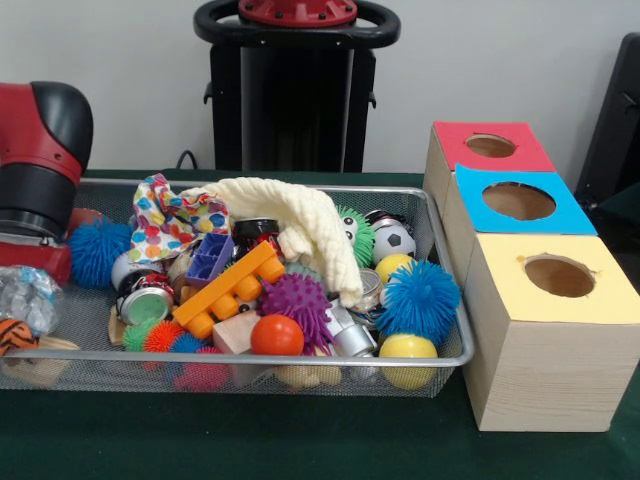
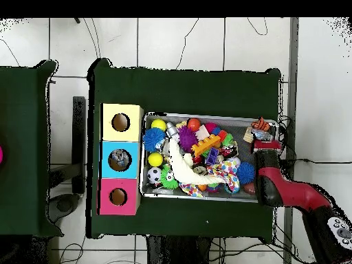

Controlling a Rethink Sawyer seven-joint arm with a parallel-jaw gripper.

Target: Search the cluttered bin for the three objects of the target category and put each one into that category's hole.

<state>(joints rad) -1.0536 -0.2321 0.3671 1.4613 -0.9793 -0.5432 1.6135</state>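
Note:
The silver wire-mesh bin [image 1: 250, 362] holds a heap of toys: blue spiky balls [image 1: 418, 298] [image 1: 98, 250], a purple spiky ball [image 1: 296, 303], an orange ball [image 1: 276, 336], yellow balls [image 1: 408, 350], a small football [image 1: 393, 240], an orange brick [image 1: 228, 290], tins [image 1: 145, 298], a cream knitted cloth [image 1: 300, 225] and a spotted cloth [image 1: 170, 215]. The blue-surround hole [image 1: 518, 201] is in the middle of three wooden boxes beside the bin; it also shows in the overhead view [image 2: 119, 159]. My gripper [image 1: 35, 260] [image 2: 267, 146] hangs low at the bin's end farthest from the boxes, mostly hidden by the red and black arm.
A red-surround hole [image 1: 490, 146] and a pale-yellow-surround hole [image 1: 559, 276] flank the blue one. Crumpled clear plastic [image 1: 25, 295] and a tiger-striped toy [image 1: 15, 335] lie by the gripper. The black pedestal [image 1: 295, 90] stands behind the bin. The table has a dark green cloth [image 1: 300, 440].

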